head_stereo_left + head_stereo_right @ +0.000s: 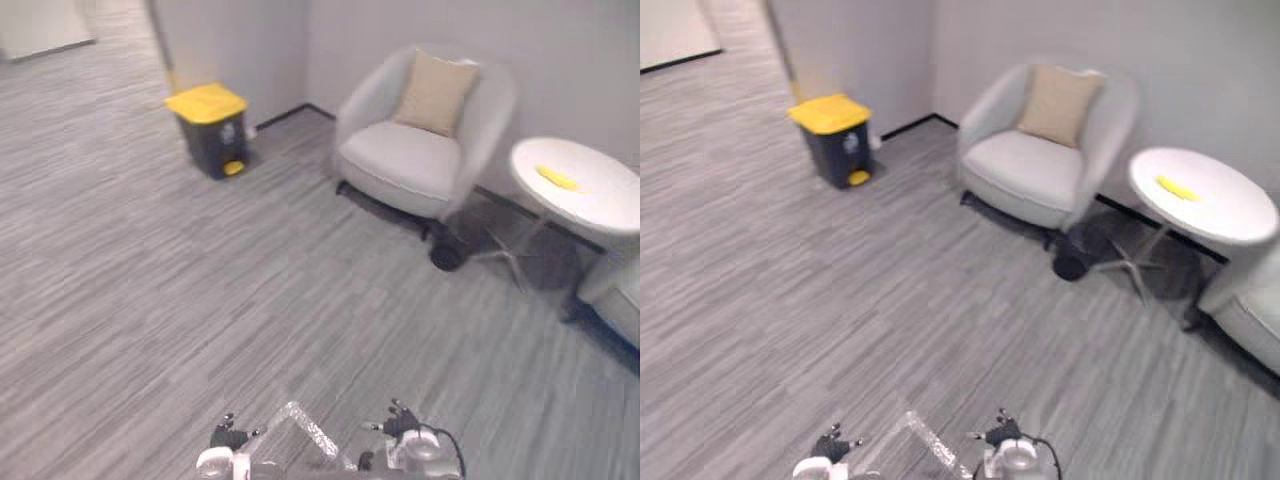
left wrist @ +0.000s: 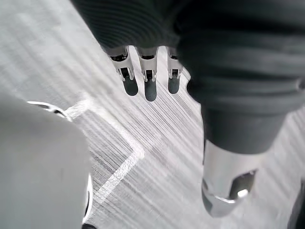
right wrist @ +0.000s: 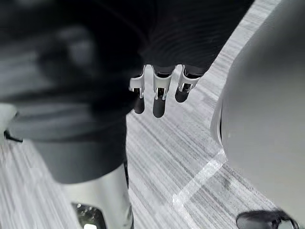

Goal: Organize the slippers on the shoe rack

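A: Hand state, both sides?

B: Left hand (image 2: 147,81) hangs low over the grey plank floor (image 1: 200,300), fingers straight and relaxed, nothing in them. Right hand (image 3: 159,93) the same: fingers extended, thumb apart, empty. In the head views both sit at the bottom edge, either side of a pale tape corner (image 1: 305,425) on the floor.

A: Slippers? Rack?

B: I can place neither from these views. Ahead lie a yellow-lidded bin (image 1: 210,128) by the wall, a pale armchair (image 1: 420,140) with a tan cushion (image 1: 435,92), and a round white table (image 1: 585,185) carrying a small yellow object (image 1: 557,178).

A: So bearing from hand to slipper, long axis, toe direction?

B: Cannot be read; likewise which arm is nearer. Judgement: with hands down and empty, this fits either heading toward the rack or standing away from it afterwards. No move prescribed.
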